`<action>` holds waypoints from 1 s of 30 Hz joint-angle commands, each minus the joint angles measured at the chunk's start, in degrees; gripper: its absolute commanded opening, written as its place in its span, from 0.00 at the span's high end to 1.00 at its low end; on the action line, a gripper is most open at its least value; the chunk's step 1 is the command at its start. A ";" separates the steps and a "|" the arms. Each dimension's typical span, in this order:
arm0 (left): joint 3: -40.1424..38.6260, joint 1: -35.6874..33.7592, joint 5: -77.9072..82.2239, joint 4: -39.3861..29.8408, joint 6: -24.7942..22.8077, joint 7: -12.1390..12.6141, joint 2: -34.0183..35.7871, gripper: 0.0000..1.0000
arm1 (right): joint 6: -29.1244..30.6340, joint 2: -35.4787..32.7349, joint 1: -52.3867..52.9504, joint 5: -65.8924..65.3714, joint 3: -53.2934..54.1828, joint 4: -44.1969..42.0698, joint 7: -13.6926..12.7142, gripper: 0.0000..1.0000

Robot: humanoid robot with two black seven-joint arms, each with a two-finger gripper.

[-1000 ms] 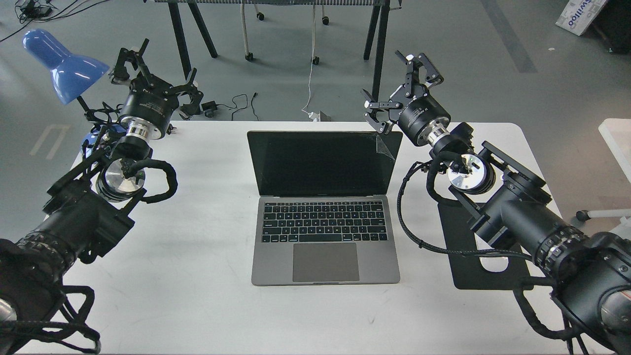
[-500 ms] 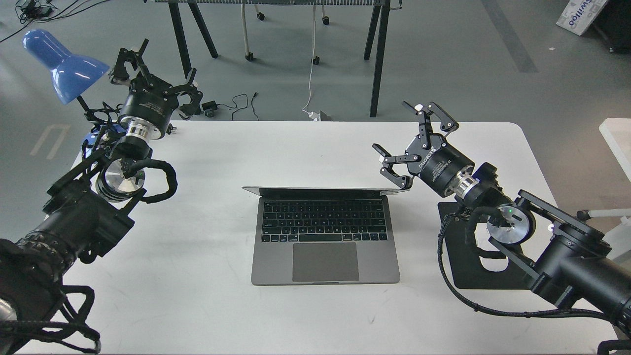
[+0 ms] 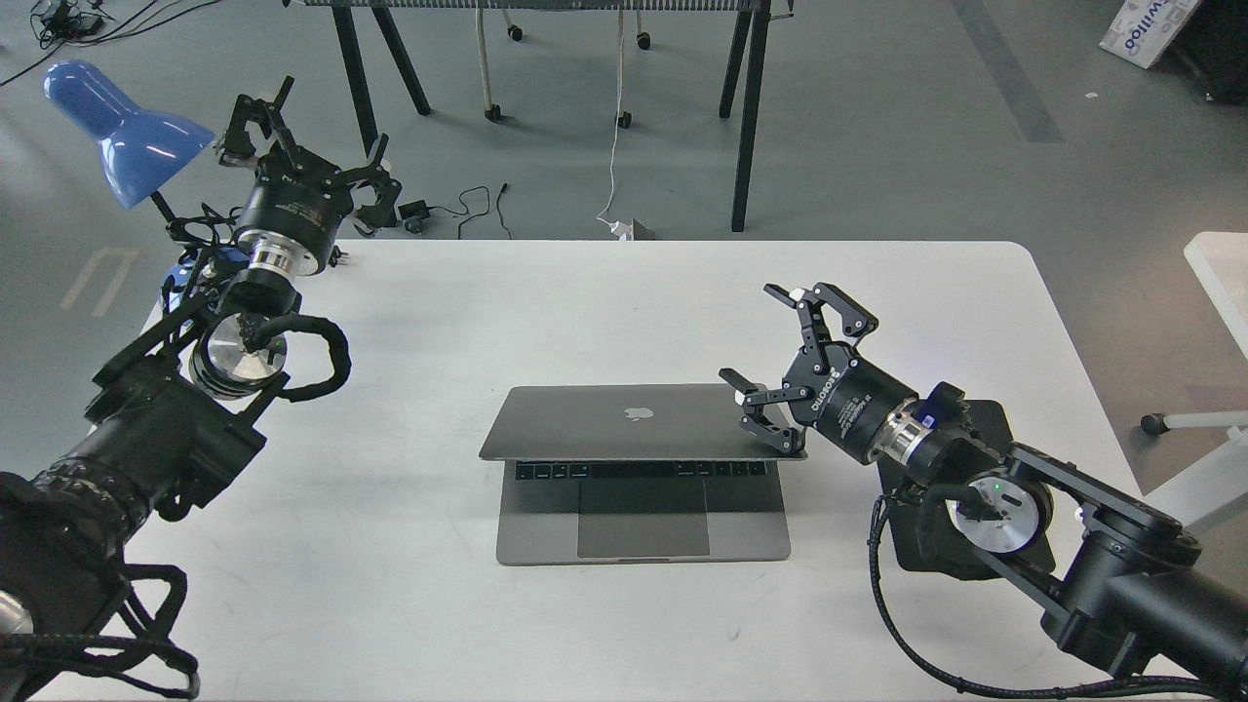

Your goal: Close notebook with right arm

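A glossy blue lamp [image 3: 122,132] stands far left beside the left tool [image 3: 292,136], its fingers spread and empty. Mid-desk [image 3: 409,604], the smooth grey metal notebook [image 3: 639,429] is half-shut. The right tool [image 3: 780,366], fingers spread, presses the lid's right corner.

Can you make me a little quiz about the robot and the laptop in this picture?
1. True or false: the notebook is shut flat.
2. Which gripper is pushing the lid: A the left gripper, or B the right gripper?
3. Fill in: the lamp is coloured ____.

Key:
1. False; the lid is tilted low, with a keyboard row and the trackpad showing.
2. B; it is open, one finger at the lid's right corner.
3. Blue.
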 commanded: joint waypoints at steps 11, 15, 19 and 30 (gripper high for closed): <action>0.00 0.00 0.00 0.00 0.00 0.02 0.00 0.00 | -3.51 0.63 -1.00 -4.91 -9.54 -5.27 0.02 0.00; 0.00 0.00 0.00 0.00 0.00 0.02 0.00 0.00 | -3.60 0.71 -1.26 -5.00 -9.64 -5.80 0.11 0.00; 0.00 0.00 0.00 0.00 0.00 -0.07 0.00 0.00 | -3.60 0.63 -1.18 -5.00 -9.72 -5.80 0.11 0.00; 0.00 0.00 0.00 0.00 0.00 0.02 0.00 0.00 | -0.71 -1.47 -1.09 -4.82 1.85 -1.33 0.72 0.00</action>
